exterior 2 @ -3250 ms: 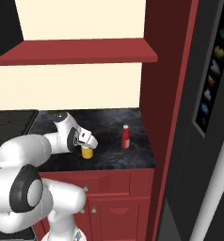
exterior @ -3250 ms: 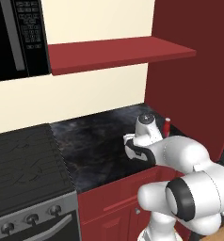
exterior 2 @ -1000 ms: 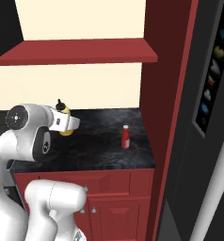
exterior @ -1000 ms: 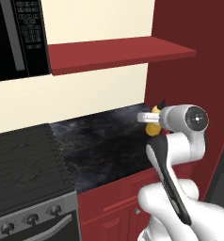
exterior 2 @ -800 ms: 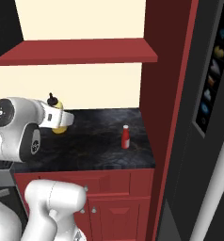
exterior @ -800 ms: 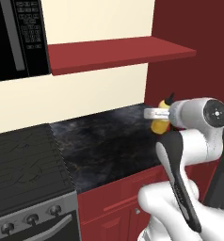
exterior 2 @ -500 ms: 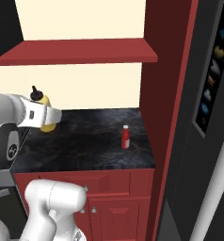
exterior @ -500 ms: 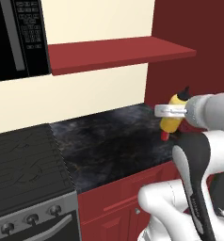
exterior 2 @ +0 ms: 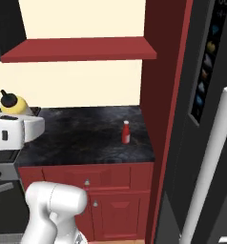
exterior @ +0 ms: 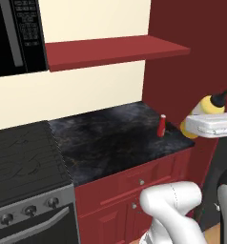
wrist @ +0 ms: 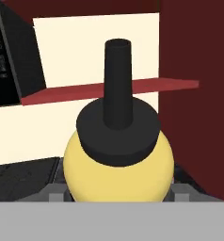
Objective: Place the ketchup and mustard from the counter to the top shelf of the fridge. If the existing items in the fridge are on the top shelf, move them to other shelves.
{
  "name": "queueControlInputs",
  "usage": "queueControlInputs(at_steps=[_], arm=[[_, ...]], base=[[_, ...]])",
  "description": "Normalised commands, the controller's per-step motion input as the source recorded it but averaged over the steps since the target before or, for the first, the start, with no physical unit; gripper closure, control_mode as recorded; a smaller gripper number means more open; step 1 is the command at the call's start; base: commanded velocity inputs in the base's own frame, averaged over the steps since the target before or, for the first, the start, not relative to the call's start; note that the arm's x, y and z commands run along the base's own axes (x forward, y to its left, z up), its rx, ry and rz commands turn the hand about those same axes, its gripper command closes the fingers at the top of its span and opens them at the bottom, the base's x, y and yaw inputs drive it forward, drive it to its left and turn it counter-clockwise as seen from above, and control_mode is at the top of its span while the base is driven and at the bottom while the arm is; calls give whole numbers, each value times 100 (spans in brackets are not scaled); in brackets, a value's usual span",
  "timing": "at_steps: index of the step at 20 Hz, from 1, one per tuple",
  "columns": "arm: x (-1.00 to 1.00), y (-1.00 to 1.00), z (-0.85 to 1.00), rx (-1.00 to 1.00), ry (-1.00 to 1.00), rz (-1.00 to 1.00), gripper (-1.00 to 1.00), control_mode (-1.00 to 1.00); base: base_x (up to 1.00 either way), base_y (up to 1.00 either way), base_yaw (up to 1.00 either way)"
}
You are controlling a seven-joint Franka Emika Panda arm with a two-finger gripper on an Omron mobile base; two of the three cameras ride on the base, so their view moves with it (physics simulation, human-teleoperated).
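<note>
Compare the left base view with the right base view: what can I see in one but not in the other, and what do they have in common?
The left base view shows more of the stove with its knobs and the black microwave above it. The right base view alone has the fridge door's long pale handle and its dark side panel of coloured items. Both share the pincer holding the yellow mustard bottle up off the counter, the red ketchup bottle standing upright on the black counter, the red shelf on the wall, and the red cabinets below.
</note>
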Motion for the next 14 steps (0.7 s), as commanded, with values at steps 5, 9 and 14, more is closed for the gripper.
queueControlInputs(at_steps=[5, 9, 14], arm=[[0, 0, 0, 0, 0, 0, 100, 100], [0, 0, 0, 0, 0, 0, 100, 100], [0, 0, 0, 0, 0, 0, 100, 100]], base=[[-100, -11, -40], [-100, 0, -47], [-92, 0, -60]])
